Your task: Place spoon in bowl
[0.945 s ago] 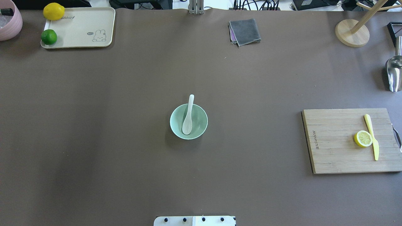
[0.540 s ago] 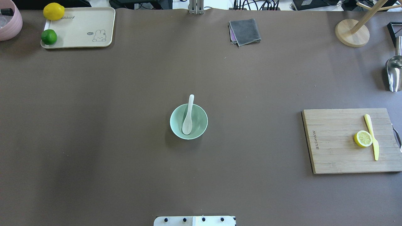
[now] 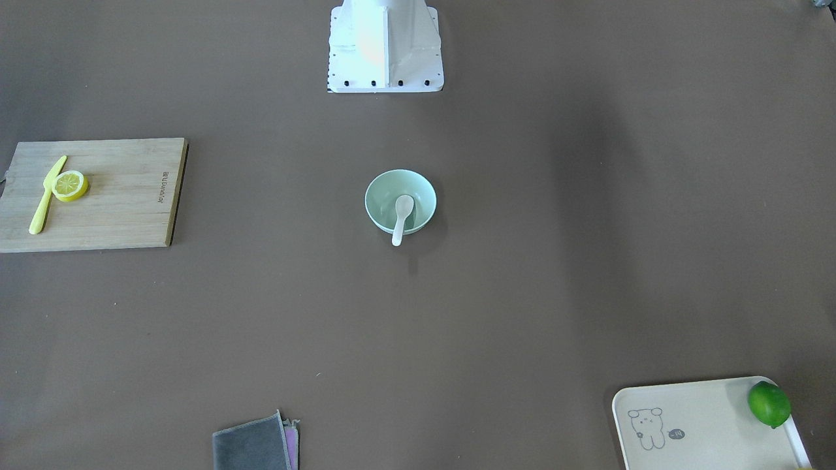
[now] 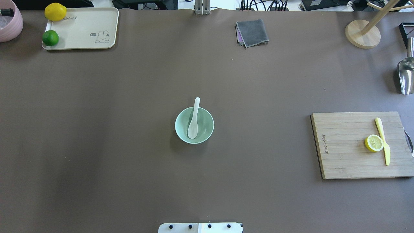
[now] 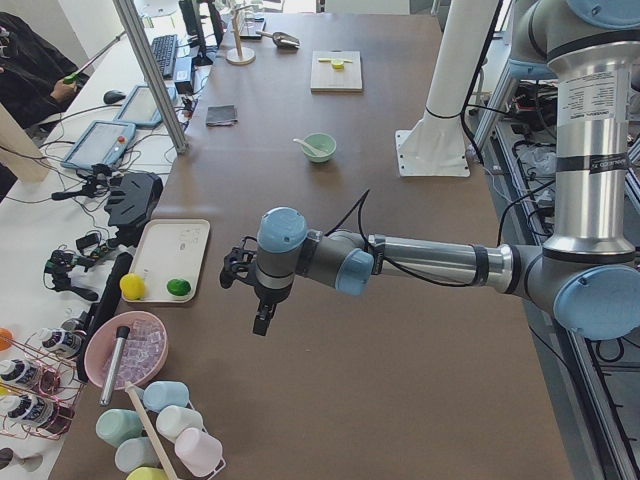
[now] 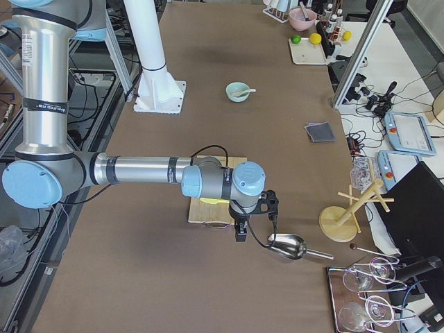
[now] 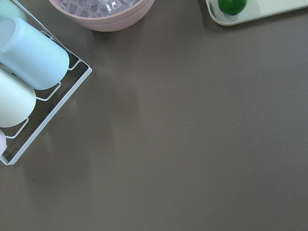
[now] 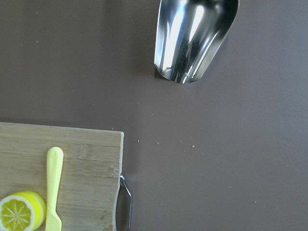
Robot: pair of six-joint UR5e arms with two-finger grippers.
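The white spoon (image 4: 194, 119) lies in the pale mint-green bowl (image 4: 206, 125) at the table's middle, scoop inside and handle over the far rim. They also show in the front view, spoon (image 3: 401, 215) in bowl (image 3: 382, 194). No gripper is near them. My left gripper (image 5: 262, 320) hangs over the table's left end, near the tray, and shows only in the exterior left view. My right gripper (image 6: 239, 232) hangs over the right end, near the cutting board, and shows only in the exterior right view. I cannot tell whether either is open or shut.
A wooden cutting board (image 4: 349, 155) with a lemon slice (image 4: 374, 143) and yellow knife (image 4: 383, 142) lies at the right. A cream tray (image 4: 84, 29) with a lemon (image 4: 55, 11) and lime (image 4: 50, 38) is far left. A grey cloth (image 4: 252, 32), metal scoop (image 4: 406, 74) and wooden stand (image 4: 362, 34) lie along the far side.
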